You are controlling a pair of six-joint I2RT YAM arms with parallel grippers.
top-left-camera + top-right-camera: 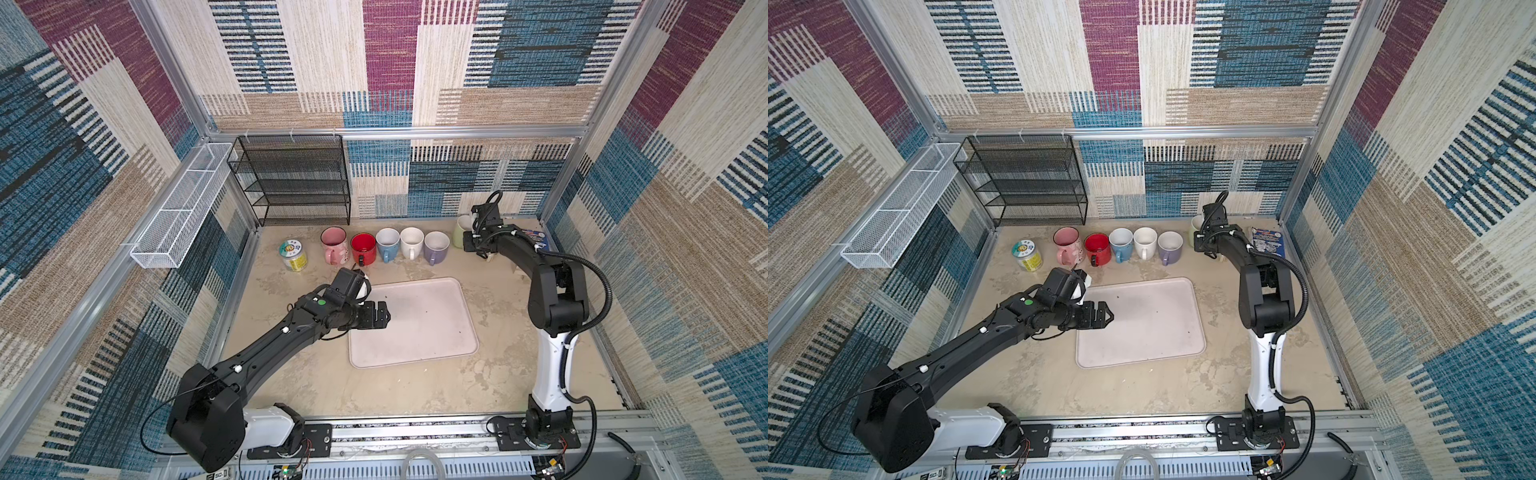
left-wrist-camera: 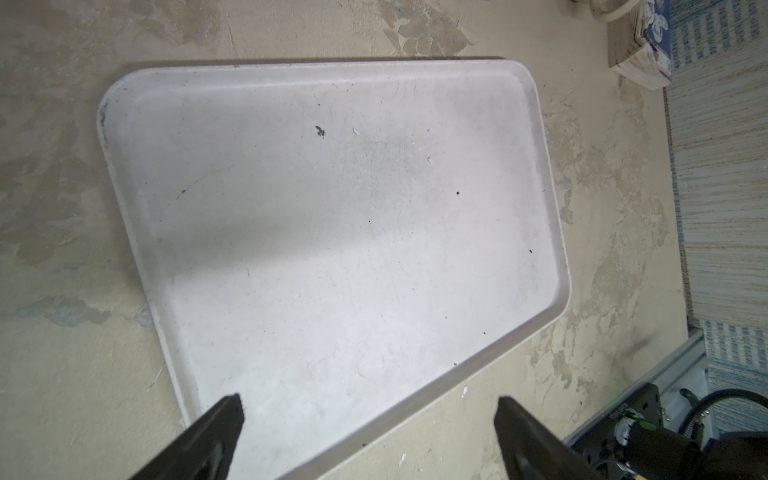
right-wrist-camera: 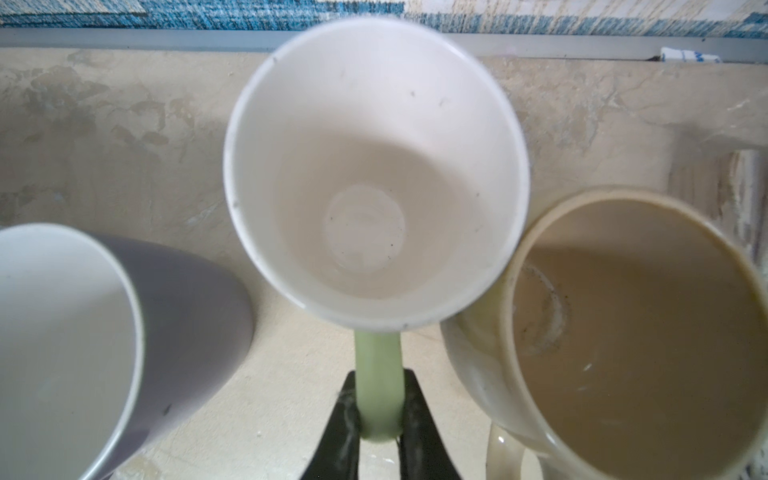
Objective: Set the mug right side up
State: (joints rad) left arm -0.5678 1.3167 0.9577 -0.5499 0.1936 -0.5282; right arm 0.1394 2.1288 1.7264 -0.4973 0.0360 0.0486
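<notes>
The mug [image 3: 374, 166] is pale green outside and white inside, and its open mouth faces up. It stands at the right end of the back row in both top views [image 1: 461, 228] [image 1: 1195, 227], partly hidden by the right wrist. My right gripper [image 3: 379, 374] is shut on the mug's green handle [image 3: 378, 399], one finger on each side. In the top views this gripper [image 1: 468, 242] [image 1: 1201, 242] sits just in front of the mug. My left gripper [image 2: 370, 405] [image 1: 384, 318] hangs open and empty over the tray's left edge.
A pale tray [image 1: 436, 353] lies mid-table. Pink [image 1: 333, 243], red [image 1: 363, 248], blue [image 1: 387, 243], white [image 1: 411, 241] and lilac [image 1: 436, 245] mugs line the back. A cream mug [image 3: 623, 332] touches the green one. A jar [image 1: 293, 255], black rack [image 1: 291, 178] and white basket [image 1: 183, 208] stand left.
</notes>
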